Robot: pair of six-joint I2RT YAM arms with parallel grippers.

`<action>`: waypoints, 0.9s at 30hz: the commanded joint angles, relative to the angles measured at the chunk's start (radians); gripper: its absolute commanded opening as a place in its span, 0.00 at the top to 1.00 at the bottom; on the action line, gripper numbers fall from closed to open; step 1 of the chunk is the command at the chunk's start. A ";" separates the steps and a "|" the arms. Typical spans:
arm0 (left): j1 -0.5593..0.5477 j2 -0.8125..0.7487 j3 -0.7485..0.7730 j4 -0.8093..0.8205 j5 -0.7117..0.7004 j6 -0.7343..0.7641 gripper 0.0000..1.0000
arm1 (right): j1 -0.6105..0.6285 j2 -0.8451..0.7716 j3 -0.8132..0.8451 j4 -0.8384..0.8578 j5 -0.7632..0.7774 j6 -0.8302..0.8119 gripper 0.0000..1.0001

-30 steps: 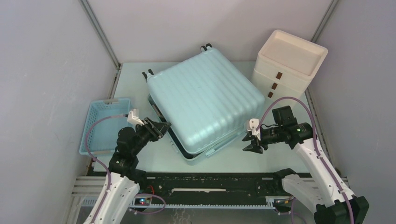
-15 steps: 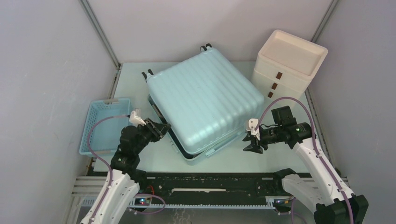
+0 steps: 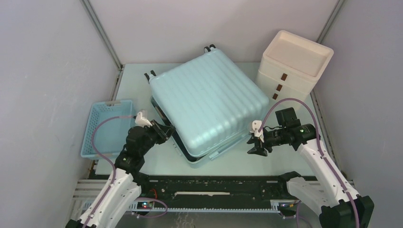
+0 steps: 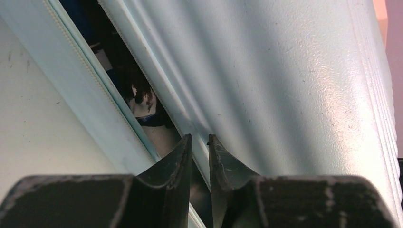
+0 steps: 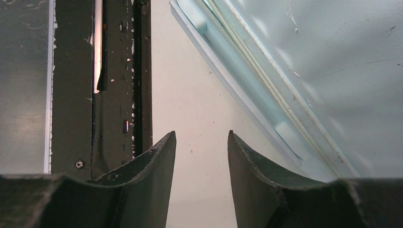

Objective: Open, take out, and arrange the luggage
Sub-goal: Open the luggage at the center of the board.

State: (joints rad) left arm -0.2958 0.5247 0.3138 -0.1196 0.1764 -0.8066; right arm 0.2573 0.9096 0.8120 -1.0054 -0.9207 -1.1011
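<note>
Mint-blue and ribbed, the luggage (image 3: 209, 102) lies flat across the middle of the tabletop (image 3: 228, 164), turned askew with its wheels toward the far edge. Its lid is slightly ajar along the side facing the left and near edges, and dark contents show in the crack

The left gripper (image 3: 164, 130) sits at that open seam. Its fingers (image 4: 183, 152) are nearly pressed together, and the lid's lip runs into the thin slit between them. Whether they actually bite on the lip cannot be told. The right gripper (image 3: 252, 147) hangs over bare tabletop just beside the case's near right side, its fingers spread and holding nothing

The step in hand looks like raising the lid. To do it well, the left fingers should take the lip squarely and deep enough that the smooth shell does not slide out. The lift should then follow an arc about the hinge, which is probably on the far right side, rather than going straight up. The case may skate on the smooth surface, so the right arm could press down on the lower shell's rim

A blue basket (image 3: 102, 130) waits at the left edge and a cream drawer box (image 3: 292, 64) stands at the far right corner, so the lid needs room to swing clear of that box
</note>
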 commanded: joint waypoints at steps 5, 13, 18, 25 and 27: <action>-0.062 0.088 0.029 0.094 -0.038 -0.036 0.83 | 0.005 0.002 0.001 0.012 -0.001 0.005 0.47; -0.063 0.023 0.096 -0.172 -0.240 -0.018 0.95 | 0.006 -0.001 0.001 0.007 -0.001 -0.001 0.47; -0.063 0.032 0.120 -0.275 -0.289 -0.019 1.00 | 0.013 -0.001 0.001 0.007 0.001 -0.001 0.47; -0.063 0.159 0.164 -0.274 -0.251 -0.042 1.00 | 0.011 -0.007 0.001 0.007 -0.001 0.001 0.47; -0.063 0.170 0.165 -0.254 -0.244 -0.041 1.00 | 0.011 -0.008 0.001 0.007 -0.001 0.000 0.47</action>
State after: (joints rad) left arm -0.3580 0.6621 0.4477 -0.3275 -0.0490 -0.8459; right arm 0.2642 0.9169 0.8120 -1.0054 -0.9173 -1.1011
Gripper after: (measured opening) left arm 0.005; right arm 0.532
